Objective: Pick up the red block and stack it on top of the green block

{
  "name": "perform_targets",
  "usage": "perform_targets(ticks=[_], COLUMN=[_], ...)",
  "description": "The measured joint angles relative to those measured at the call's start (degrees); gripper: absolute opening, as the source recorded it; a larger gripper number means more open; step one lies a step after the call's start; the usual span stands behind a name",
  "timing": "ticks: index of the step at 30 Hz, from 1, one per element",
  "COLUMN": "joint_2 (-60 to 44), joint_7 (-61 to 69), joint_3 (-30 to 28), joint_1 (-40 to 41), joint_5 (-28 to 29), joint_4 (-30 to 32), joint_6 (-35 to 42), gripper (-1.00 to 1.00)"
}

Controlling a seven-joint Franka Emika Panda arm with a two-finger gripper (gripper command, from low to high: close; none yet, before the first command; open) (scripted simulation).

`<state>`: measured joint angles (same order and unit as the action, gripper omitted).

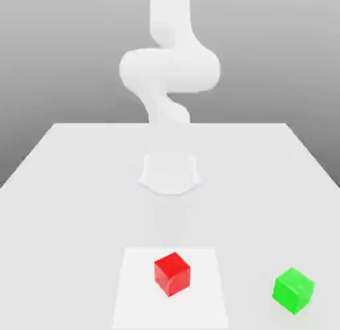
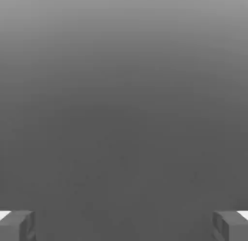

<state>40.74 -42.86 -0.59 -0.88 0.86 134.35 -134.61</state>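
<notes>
We see a white table [image 1: 73, 182]; the arm [image 1: 169, 70] rises from its round base [image 1: 170, 174] at the far middle of the table in the exterior view, folded up high; its upper part runs off the frame.

The red block [image 1: 172, 273] sits near the table's front edge, roughly in line with the base, resting on a lighter square patch [image 1: 136, 289] of the surface; it is turned so one corner edge faces us. The green block [image 1: 293, 290] sits off to the exterior view's right of the red one, well apart from it, also near the front edge, on the plain table outside the patch; likewise turned at an angle. Both cubes look about the same size; both rest flat; nothing touches either.

In the hand view we see the gripper [image 2: 124, 225] with its two grey fingertips [image 2: 17, 225] at opposite edges of the frame; jaws spread wide apart, nothing between them, just a grey backdrop behind.
</notes>
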Motion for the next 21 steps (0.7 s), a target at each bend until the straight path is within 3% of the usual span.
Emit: perform_targets(ticks=[11, 21], joint_2=[-23.3, -44.13], joint_7=[15.05, 31.08], joint_3=[-3.62, -4.64], joint_1=[-3.61, -5.22], joint_5=[1.88, -1.66], joint_4=[11.64, 21.02], joint_6=[-12.92, -24.95], gripper=[0.0, 0.0])
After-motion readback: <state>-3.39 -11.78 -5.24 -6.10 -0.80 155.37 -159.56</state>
